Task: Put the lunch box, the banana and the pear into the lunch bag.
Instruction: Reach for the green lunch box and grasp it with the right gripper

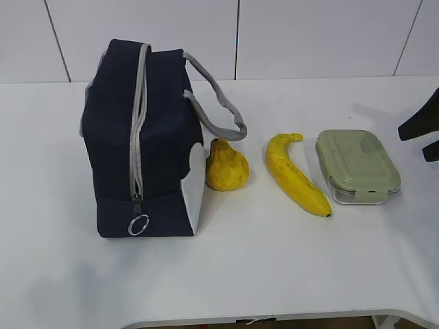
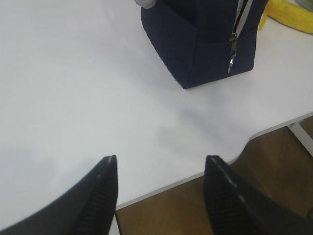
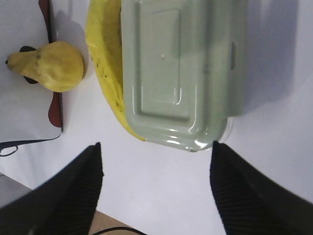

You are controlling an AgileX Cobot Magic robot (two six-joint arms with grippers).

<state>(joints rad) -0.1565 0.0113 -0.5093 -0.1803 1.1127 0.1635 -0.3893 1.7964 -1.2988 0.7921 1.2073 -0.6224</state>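
With my right gripper point(image 3: 155, 188) spread wide and empty above the lunch box point(image 1: 357, 166), which sits on the table just right of the banana point(image 1: 296, 175), I judge it rigid, slick-lidded and best clamped across its short sides.

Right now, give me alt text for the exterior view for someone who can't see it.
A zipped navy lunch bag stands on a white table, with a yellow pear, a banana and a green-lidded lunch box lined up to its right. The right gripper pokes in at the right edge, holding nothing.
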